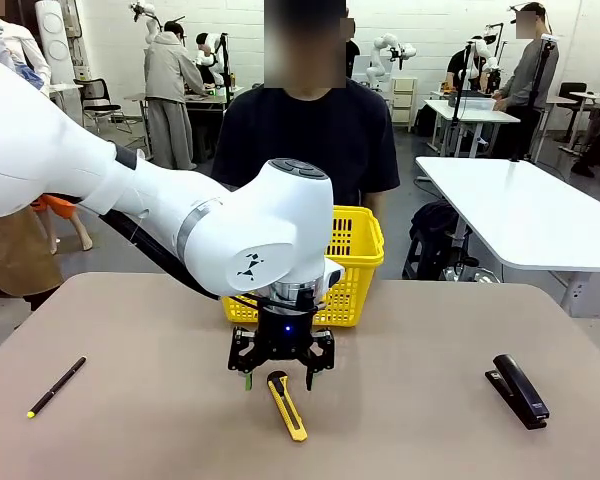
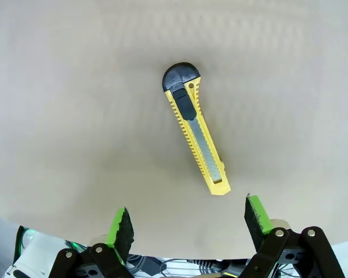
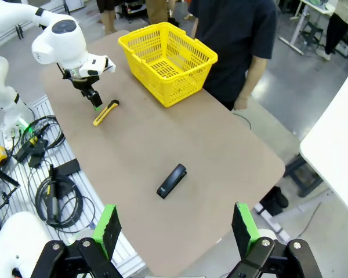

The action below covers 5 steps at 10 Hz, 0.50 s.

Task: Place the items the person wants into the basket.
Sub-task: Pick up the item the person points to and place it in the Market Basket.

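Left gripper (image 1: 280, 380) was wide open and held nothing. It hung pointing down over the table (image 1: 130, 340), near the yellow tip of the knife (image 1: 287, 405). In the left wrist view both green pads (image 2: 120, 223) were clear of the knife (image 2: 195, 130), which lay flat on the bare tabletop, angled against the line between the fingers. From the front its black end pointed to the far side and its yellow tip to the robot's edge.

Basket (image 1: 355, 270) stood upright on the far middle of the table, just behind the left gripper and right in front of the person (image 1: 310, 130). The knife sat near the basket but outside it.

Right gripper (image 3: 175, 223) was also fully open and empty, high above the table and looking down on it. That view had the stapler (image 3: 171, 180) lying alone mid-table, well apart from the basket (image 3: 185, 87) and the knife (image 3: 104, 113).

Pen (image 1: 56, 387) lay near the robot's left edge and the stapler (image 1: 518, 390) near the right, both well apart from the knife.
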Motion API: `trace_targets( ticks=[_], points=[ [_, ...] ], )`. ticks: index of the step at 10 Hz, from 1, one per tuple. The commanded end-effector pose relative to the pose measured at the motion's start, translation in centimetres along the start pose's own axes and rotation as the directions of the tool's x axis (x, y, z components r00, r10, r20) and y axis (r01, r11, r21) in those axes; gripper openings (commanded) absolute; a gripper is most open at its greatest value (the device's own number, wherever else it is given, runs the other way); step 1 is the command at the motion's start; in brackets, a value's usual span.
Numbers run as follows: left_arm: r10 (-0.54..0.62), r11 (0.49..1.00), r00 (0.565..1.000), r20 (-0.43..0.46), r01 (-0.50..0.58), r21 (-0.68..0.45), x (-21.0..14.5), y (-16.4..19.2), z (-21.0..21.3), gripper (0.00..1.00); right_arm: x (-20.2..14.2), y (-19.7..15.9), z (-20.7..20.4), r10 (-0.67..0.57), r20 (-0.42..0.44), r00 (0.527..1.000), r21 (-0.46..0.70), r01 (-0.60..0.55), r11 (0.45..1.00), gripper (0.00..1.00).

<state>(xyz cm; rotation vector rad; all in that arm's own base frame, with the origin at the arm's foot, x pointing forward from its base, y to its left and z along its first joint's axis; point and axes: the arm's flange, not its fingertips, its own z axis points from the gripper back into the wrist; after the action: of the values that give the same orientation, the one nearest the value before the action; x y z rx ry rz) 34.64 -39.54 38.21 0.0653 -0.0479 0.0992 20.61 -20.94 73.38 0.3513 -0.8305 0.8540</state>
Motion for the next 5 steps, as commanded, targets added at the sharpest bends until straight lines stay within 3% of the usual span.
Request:
trace_targets(
  ticks=[1, 5],
  points=[
    [0.007, 1.000, 1.000, 0.021, -0.007, -0.003, 0.5, -0.2, -1.2, 1.00, 0.1, 0.0, 0.0, 0.001, 0.011, 1.000, 0.013, -0.001, 1.000, 1.00],
    [0.073, 0.994, 0.996, 0.058, -0.068, -0.084, 1.9, -0.5, -4.1, 1.00, 0.1, 0.0, 0.0, 0.001, 0.011, 1.000, 0.013, -0.001, 1.000, 1.00]
  ],
)
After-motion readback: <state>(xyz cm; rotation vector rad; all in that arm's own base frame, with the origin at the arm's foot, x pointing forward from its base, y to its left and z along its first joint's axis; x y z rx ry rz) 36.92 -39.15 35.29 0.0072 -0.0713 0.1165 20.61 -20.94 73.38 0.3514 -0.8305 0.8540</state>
